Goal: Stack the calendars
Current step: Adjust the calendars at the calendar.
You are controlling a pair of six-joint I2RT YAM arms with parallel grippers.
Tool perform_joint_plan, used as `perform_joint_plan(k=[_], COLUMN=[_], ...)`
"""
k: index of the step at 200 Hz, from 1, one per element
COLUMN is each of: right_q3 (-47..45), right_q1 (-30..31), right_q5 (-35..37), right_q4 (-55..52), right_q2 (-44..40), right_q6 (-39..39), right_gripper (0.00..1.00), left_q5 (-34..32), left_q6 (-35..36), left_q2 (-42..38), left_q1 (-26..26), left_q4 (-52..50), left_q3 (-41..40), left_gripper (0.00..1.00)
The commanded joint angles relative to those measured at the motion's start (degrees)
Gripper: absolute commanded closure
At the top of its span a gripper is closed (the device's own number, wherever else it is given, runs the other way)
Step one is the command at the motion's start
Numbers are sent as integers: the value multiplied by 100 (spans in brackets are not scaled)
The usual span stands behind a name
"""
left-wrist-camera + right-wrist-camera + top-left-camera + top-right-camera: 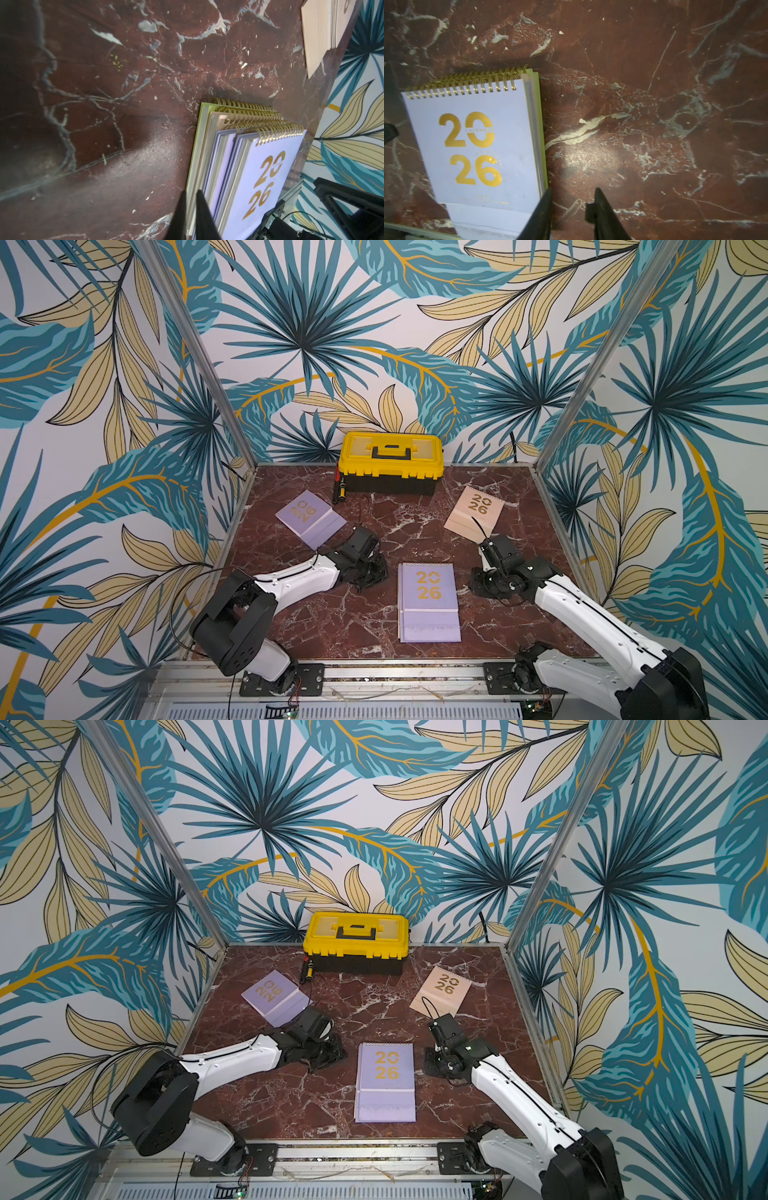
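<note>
Well, by the front edge of the bench [353, 626] sits the calendar stack [429, 601], flanked by the clenched, empty left pincer [191, 192] and the parted, empty right pincer [574, 188], likely to square it. Farther back lie a lilac calendar [309, 517] by the left edge and a peach calendar [473, 512] near the far-right corner.

Place: robot laboratory test cell.
Evidence: aluminium posts [202, 356], leaf-print wall panels [374, 302], arms [590, 614] bolted to a rail [395, 674].
</note>
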Motion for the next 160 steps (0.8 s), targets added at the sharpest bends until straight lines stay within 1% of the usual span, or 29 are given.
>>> perform_joint_plan(k=[1, 10, 27, 70, 112, 126, 160], right_q3=[48, 46, 90, 258, 236, 159, 83], right_q1=[159, 208, 287, 437, 600, 599, 606], right_q5=[318, 303, 309, 303, 146, 124, 167], right_q4=[-152, -54, 82, 267, 613, 758, 735], right_q2=[317, 452, 670, 1149, 1514, 1546, 1573], right_q6=[43, 72, 89, 74, 101, 92, 31], right_gripper=[80, 84, 88, 94, 95, 95, 95], left_q5=[-263, -268, -287, -265, -276, -281, -321], left_q6=[207, 226, 242, 277, 262, 279, 297], left_q2=[239, 302, 395, 721, 883, 937, 1050], left_q1=[-99, -137, -203, -356, -435, -457, -537], left_q4=[-425, -434, -434, -488, -501, -528, -592], left_q3=[218, 254, 317, 548, 668, 713, 812], left_gripper=[100, 100, 100, 100, 100, 100, 100])
